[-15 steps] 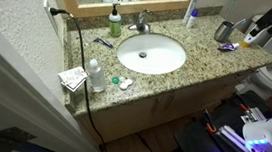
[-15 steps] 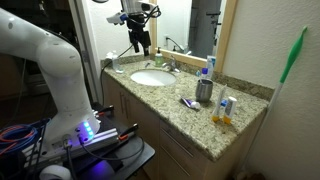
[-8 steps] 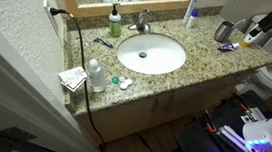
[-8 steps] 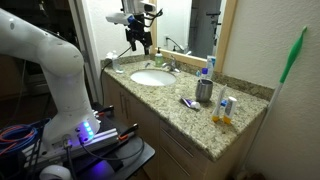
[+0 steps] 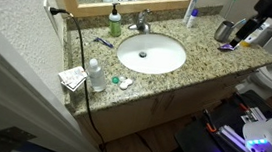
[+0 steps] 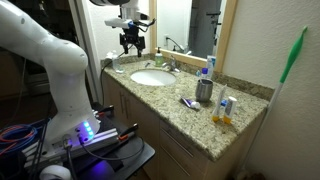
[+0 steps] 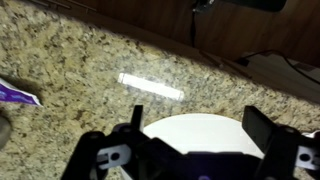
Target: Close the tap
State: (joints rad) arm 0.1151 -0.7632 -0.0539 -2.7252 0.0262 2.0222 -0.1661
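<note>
Fingers (image 7: 100,152) of my gripper (image 6: 131,41) are wide apart, and the shiny tap (image 5: 139,23) behind the basin (image 5: 119,51) looks hard and slippery, so I would push on its top.

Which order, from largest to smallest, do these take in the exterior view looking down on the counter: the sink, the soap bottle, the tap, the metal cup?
1. sink, by far the largest
2. soap bottle
3. tap and metal cup: they look about alike, so I do not rank them.
</note>
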